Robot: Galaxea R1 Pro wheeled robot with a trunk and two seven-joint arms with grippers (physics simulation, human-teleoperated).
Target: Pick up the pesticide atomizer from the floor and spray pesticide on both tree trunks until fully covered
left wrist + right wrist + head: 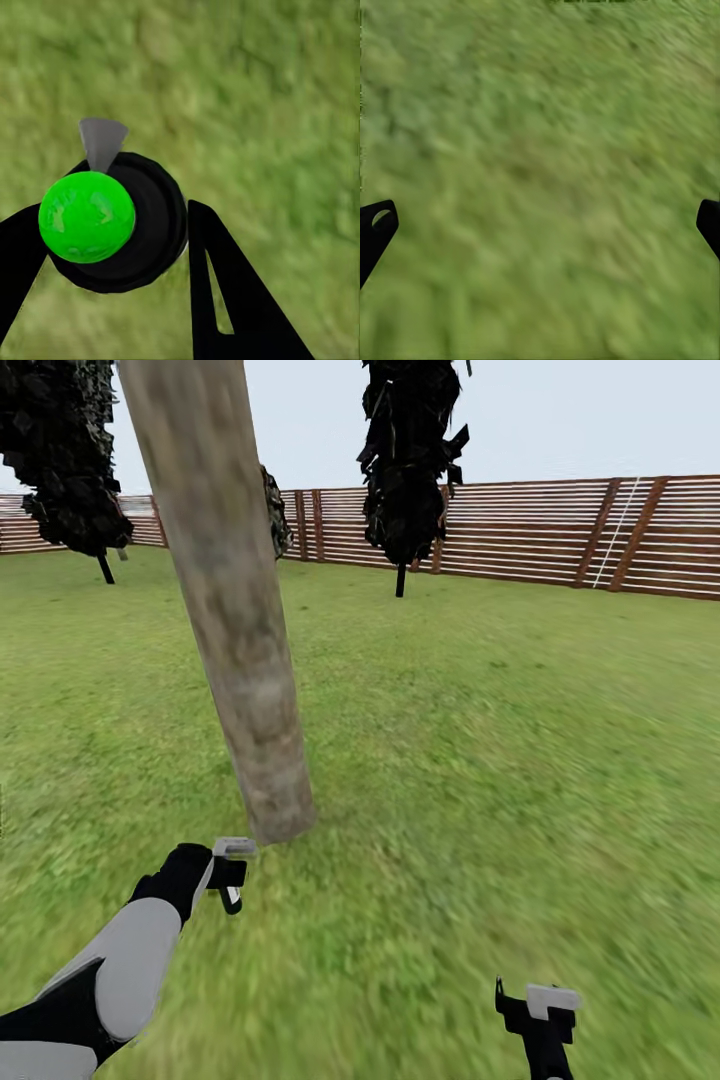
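Spraying position being taken at tree trunk [225, 610].
Atomizer [112, 221] being clamped by left gripper [230, 875], just near-left of trunk base; right gripper [540, 1010] being held wide, empty.

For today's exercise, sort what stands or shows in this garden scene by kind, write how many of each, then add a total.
Thick pale tree trunk: 1
Dark columnar trees and one partly behind the trunk: 3
Slatted wooden fence: 1
Grippers, left and right: 2
Atomizer between the left fingers: 1
Total: 8
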